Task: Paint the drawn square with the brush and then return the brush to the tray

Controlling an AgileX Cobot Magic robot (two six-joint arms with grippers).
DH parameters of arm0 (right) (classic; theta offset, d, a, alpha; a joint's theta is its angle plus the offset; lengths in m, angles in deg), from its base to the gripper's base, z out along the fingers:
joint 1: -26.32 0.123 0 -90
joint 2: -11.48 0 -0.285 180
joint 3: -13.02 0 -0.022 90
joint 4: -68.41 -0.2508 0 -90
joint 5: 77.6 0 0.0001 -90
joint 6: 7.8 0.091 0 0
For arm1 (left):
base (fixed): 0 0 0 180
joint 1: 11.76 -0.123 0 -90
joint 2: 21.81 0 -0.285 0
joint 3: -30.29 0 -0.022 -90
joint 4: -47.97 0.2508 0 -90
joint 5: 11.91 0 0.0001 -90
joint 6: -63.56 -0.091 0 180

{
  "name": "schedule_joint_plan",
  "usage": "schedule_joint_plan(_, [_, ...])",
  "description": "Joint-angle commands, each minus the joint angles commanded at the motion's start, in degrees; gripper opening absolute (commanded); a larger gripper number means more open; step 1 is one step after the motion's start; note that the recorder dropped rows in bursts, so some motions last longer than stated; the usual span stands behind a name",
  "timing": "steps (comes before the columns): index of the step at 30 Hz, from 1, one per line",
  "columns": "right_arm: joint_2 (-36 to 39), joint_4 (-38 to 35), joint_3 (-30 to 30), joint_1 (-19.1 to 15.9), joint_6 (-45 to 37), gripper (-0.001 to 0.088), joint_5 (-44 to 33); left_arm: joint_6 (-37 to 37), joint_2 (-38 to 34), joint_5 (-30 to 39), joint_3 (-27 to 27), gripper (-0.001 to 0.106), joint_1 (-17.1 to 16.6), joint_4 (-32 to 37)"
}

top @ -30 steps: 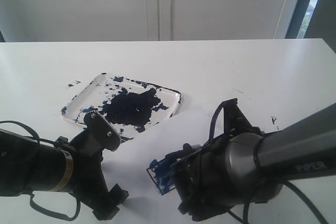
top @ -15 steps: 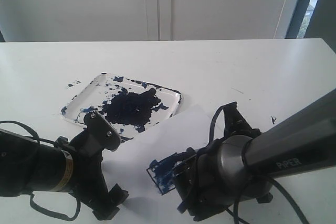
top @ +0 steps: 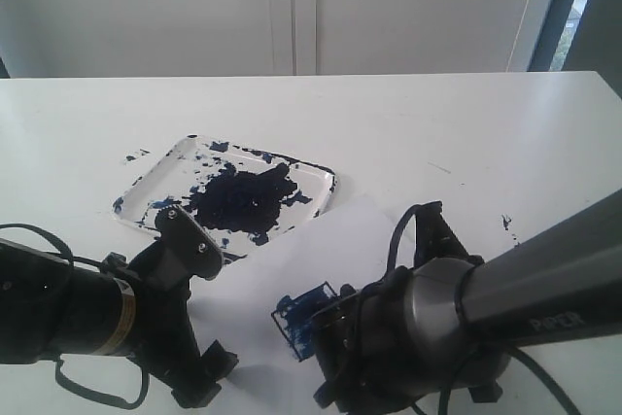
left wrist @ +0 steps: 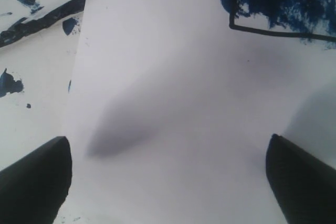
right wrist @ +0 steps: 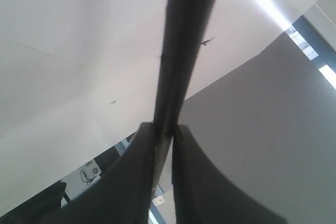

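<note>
The drawn square (top: 299,321) lies on the white paper (top: 292,259), smeared dark blue, its right part hidden by my right arm (top: 428,328). In the left wrist view the drawn square (left wrist: 283,1) shows one outlined corner with blue strokes. My right gripper (right wrist: 165,129) is shut on the brush (right wrist: 184,51), whose black handle shows against the table top; its bristles are out of view. My left gripper (left wrist: 170,182) is open just above blank paper, left of the square. The paint-splattered tray (top: 316,177) sits behind the paper.
The paper's far corner (top: 364,203) reaches close to the tray's rim. Small paint flecks (top: 506,223) mark the table at the right. A black cable (top: 400,225) loops above my right wrist. The tray's edge (left wrist: 31,61) shows beside the paper.
My right arm has dropped lower and toward the front, uncovering more of the paper behind it. The left arm has not moved.
</note>
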Motion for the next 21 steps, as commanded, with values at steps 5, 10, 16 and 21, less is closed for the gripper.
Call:
schedule_joint_plan(5, [0.0, -2.9, 0.0, 0.1, -0.4, 0.0, 0.0, 0.4, 0.0, 0.0, 0.0, 0.105, 0.0, 0.0])
schedule_joint_plan(10, [0.0, -5.6, 0.0, 1.9, -0.9, 0.0, 0.0, 0.4, 0.0, 0.0, 0.0, 0.105, 0.0, 0.0])
schedule_joint_plan(16, [0.0, -5.5, 0.0, 3.8, -0.9, 0.0, 0.0, 0.4, 0.0, -0.1, 0.0, 0.105, 0.0, 0.0])
schedule_joint_plan(21, [0.0, -2.8, 0.0, 3.1, 0.8, 0.0, 0.0, 0.5, 0.0, -0.2, 0.0, 0.105, 0.0, 0.0])
